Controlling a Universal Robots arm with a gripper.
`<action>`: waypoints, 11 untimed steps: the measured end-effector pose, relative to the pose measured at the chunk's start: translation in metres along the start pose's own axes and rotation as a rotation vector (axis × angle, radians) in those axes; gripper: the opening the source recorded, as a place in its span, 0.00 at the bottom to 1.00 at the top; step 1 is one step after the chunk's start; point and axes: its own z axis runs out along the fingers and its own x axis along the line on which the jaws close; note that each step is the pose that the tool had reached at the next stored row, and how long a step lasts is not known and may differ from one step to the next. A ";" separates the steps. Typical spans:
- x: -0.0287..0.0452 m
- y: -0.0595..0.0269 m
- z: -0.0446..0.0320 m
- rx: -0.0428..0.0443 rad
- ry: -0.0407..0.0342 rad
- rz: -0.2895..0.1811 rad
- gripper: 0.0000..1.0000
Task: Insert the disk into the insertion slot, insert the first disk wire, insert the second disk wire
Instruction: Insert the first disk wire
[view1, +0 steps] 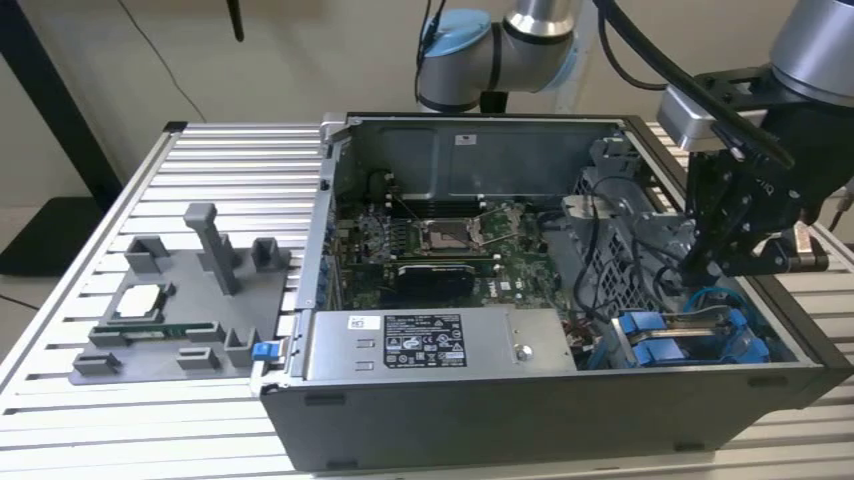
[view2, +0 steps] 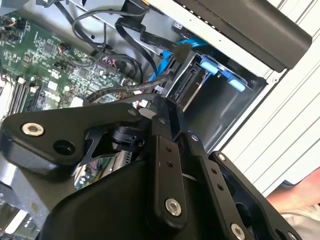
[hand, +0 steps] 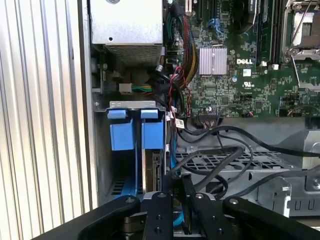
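One open computer case (view1: 534, 425) — inside, one grey power supply box (view1: 441, 345), two blue carrier frames (hand: 122, 136).

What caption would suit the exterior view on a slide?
Robot gripper inside an open computer case, close to the blue disk carriers.

The exterior view stands off the arm, high and some way back, looking down at a slant over the slatted counter (view1: 80, 420) into the whole open computer case (view1: 534, 400). The first wrist view rides close above the case, facing almost straight down past the tool (hand: 176, 212) onto the blue-handled drive bay (hand: 135, 131) and the motherboard (hand: 240, 85). The second wrist view sits nearer still, looking obliquely along the tool's black body at that same bay and board, which all three views share.
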 end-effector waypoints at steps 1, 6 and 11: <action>0.0000 0.0000 0.0000 0.0000 0.0000 0.000 0.00; 0.0001 -0.0002 0.0003 0.0001 -0.0001 0.001 0.00; 0.0015 -0.0004 0.0010 -0.0022 0.0000 0.002 0.00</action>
